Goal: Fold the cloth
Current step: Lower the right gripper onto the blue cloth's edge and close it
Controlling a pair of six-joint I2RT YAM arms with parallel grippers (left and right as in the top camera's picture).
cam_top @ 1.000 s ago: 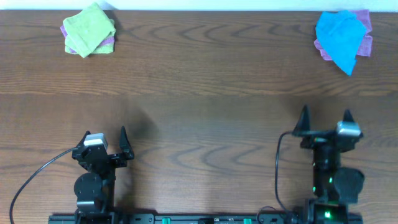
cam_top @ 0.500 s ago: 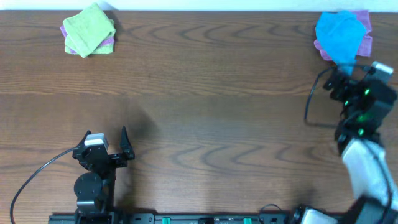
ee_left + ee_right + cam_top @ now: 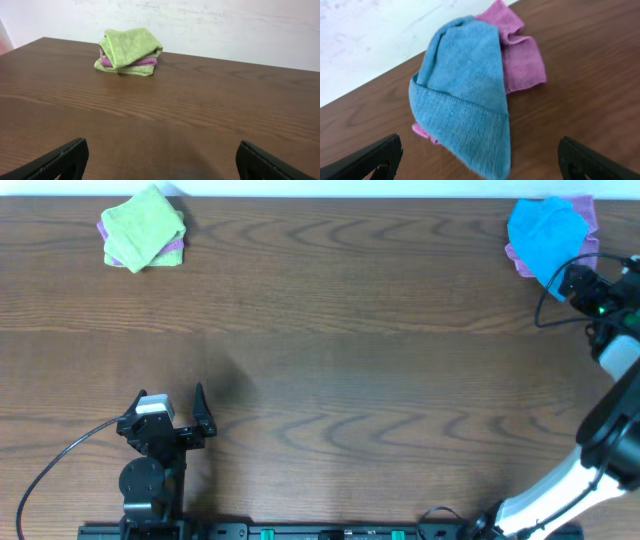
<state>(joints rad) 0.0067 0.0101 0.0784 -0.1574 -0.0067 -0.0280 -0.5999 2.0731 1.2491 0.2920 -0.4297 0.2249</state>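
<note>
One bright sky-blue cloth [image 3: 465,95], plain and loosely bunched with a stitched hem showing, lies at the far right corner of the table [image 3: 320,330], draped over a purple cloth [image 3: 522,60]. The right gripper [image 3: 479,150] hangs at the cloth's near edge, jaws spread wide and holding nothing, and the cloth's near tip shows between its fingers. The left gripper [image 3: 170,395], jaws likewise spread and empty, sits well apart at the near left.

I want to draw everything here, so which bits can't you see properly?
- Purple cloth, right wrist view: mostly hidden under the blue cloth.
- Other purple cloth, left wrist view: only an edge shows, the rest is wrapped in the green cloth.
- Right fingers, right wrist view: cut off by the bottom edge.
</note>
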